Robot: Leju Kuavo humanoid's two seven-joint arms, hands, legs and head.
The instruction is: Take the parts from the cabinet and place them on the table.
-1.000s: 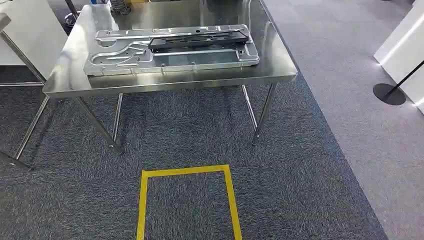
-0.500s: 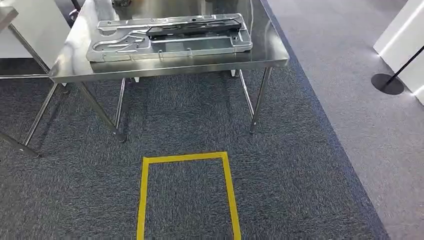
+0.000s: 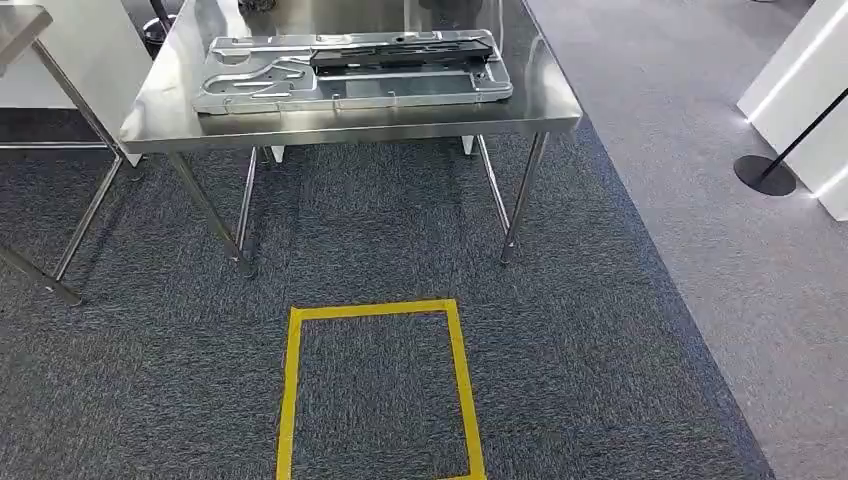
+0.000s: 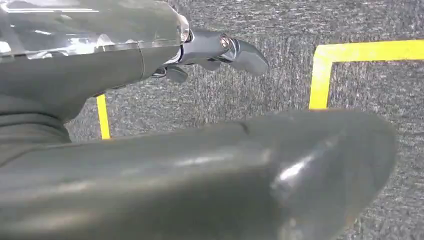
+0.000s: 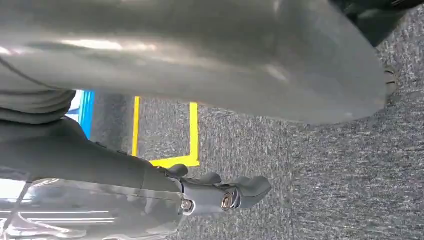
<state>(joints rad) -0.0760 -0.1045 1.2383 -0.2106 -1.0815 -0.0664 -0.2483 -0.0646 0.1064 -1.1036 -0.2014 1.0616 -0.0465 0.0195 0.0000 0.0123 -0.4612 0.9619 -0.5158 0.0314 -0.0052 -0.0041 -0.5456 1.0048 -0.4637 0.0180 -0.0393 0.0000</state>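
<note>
The table (image 3: 350,125) stands beyond the yellow floor square (image 3: 375,385), and the parts (image 3: 350,70) lie flat on its top, a dark bracket (image 3: 400,52) resting on the large silver panel, so the placing looks done. Right of the table stands a stanchion base (image 3: 765,175). The left hand (image 4: 215,50) and right hand (image 5: 220,192) hang over carpet, fingers loosely apart, holding nothing.

High head view; wrist views downward, sharing yellow floor tape (image 3: 378,312).
</note>
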